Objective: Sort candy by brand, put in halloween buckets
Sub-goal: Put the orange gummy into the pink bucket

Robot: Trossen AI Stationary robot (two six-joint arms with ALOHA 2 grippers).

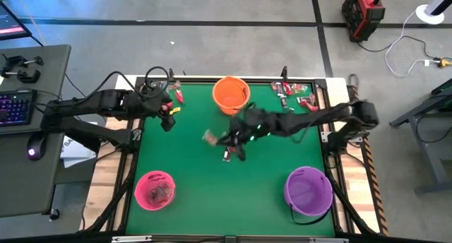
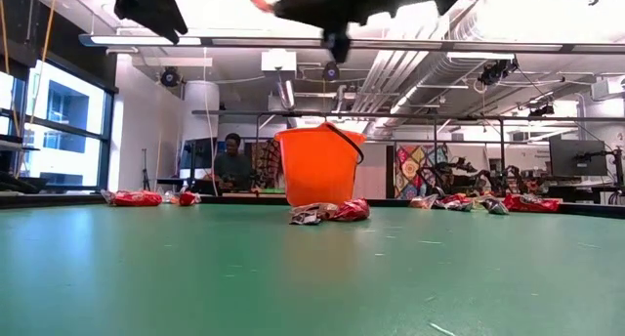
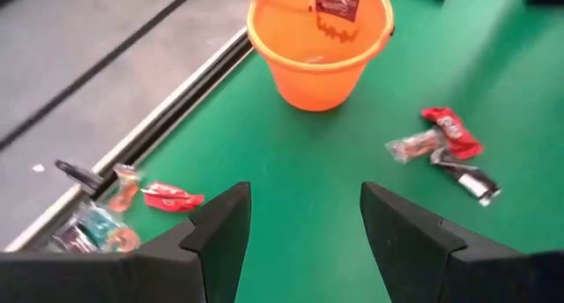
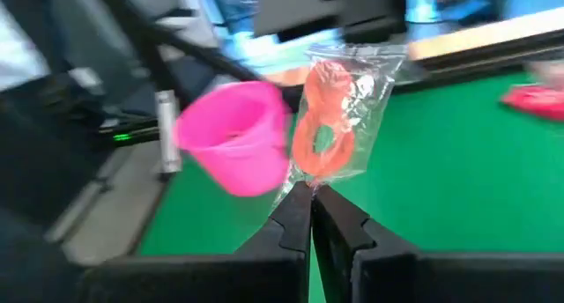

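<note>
My right gripper (image 1: 220,138) hangs over the middle of the table, shut on a clear-wrapped candy (image 4: 335,109) with orange pieces inside. The orange bucket (image 1: 231,95) stands at the far middle with a red candy inside (image 3: 335,2). The pink bucket (image 1: 155,189) is near left and the purple bucket (image 1: 308,188) near right. Three loose candies (image 3: 445,144) lie on the mat in front of the orange bucket. My left gripper (image 3: 304,232) is open at the far left, above the mat, with nothing between its fingers. My right gripper pinches the clear wrapper's end (image 4: 304,181) between its two fingertips. The fingers reach roughly level toward the table's left. The candy sticks out beyond the fingertips (image 1: 210,137), lifted clear of the table.
Candy piles lie along the far edge, one at the left (image 1: 175,93) and one at the right (image 1: 293,95). A few pieces lie beside the left rail (image 3: 132,197). A person sits in the room beyond the table (image 2: 232,162).
</note>
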